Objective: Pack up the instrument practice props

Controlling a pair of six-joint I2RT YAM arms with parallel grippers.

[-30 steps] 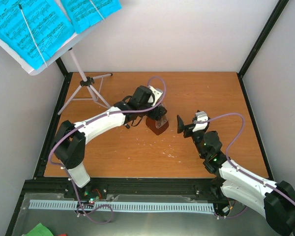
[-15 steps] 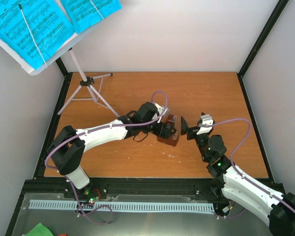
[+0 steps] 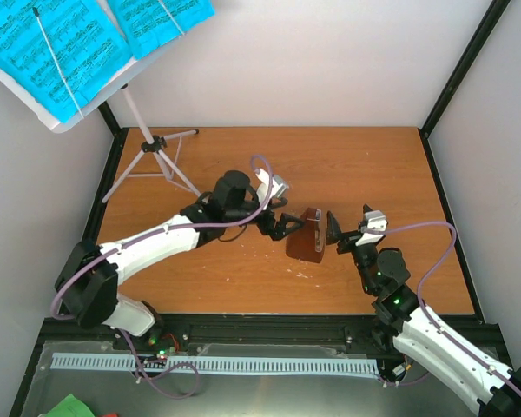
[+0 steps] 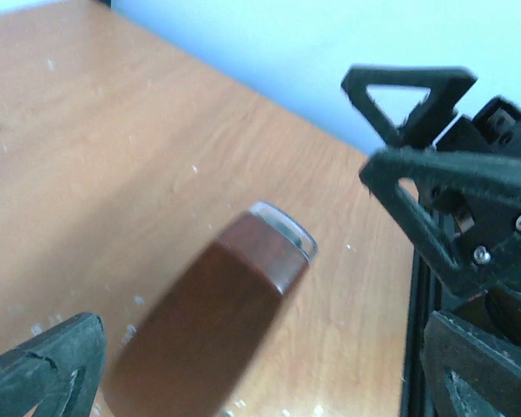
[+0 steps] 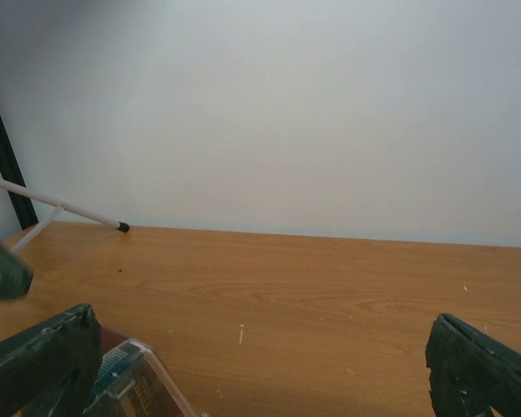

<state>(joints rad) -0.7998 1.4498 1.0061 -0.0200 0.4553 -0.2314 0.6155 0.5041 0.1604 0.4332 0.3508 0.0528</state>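
wooden table [image 3: 373, 165], metronome [image 3: 304, 243] upright, narrow end up

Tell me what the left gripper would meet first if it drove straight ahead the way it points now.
The brown metronome, right in front of the open left gripper; the right gripper sits just beyond it. The gap to the metronome is hard to judge.

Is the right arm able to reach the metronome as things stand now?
Probably yes: the right gripper stands open just beside the metronome, nothing lies between, and the left gripper is open, not clamping it.
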